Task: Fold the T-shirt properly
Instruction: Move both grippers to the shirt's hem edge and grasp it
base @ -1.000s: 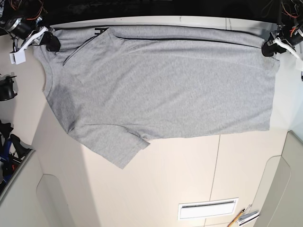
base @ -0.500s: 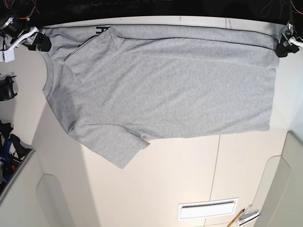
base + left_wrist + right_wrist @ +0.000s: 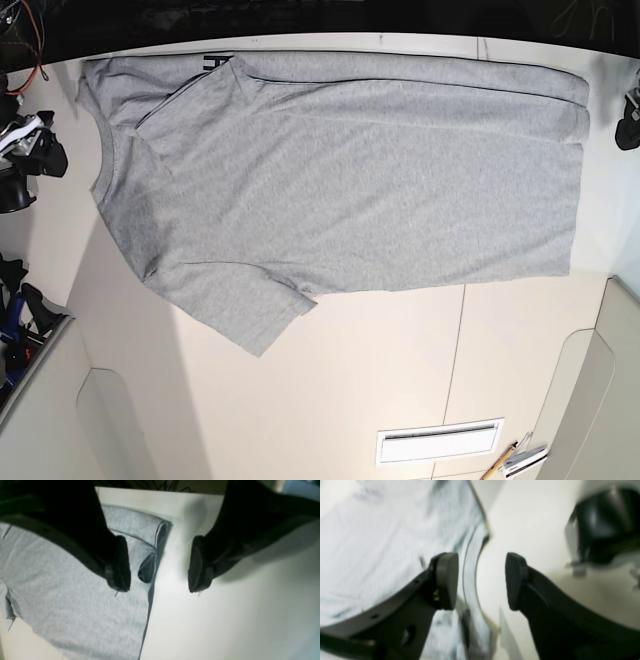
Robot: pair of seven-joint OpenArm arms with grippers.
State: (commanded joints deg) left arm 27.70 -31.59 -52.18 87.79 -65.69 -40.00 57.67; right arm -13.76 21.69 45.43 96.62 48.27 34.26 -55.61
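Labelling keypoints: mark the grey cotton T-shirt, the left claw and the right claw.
Grey cotton T-shirt (image 3: 350, 190), base view, mid-body fabric.
Left claw (image 3: 160, 565), left wrist view, gap between open black fingertips.
Right claw (image 3: 481, 580), right wrist view, gap between open pads.

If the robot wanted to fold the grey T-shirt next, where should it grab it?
Probably the near edge of the heather-grey cotton T-shirt: the free sleeve and the near hem corner, approached from the table's front, since the far edge is already folded over.

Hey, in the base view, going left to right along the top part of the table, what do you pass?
Right gripper → large heather-grey short-sleeved T-shirt, collar end first → left gripper.
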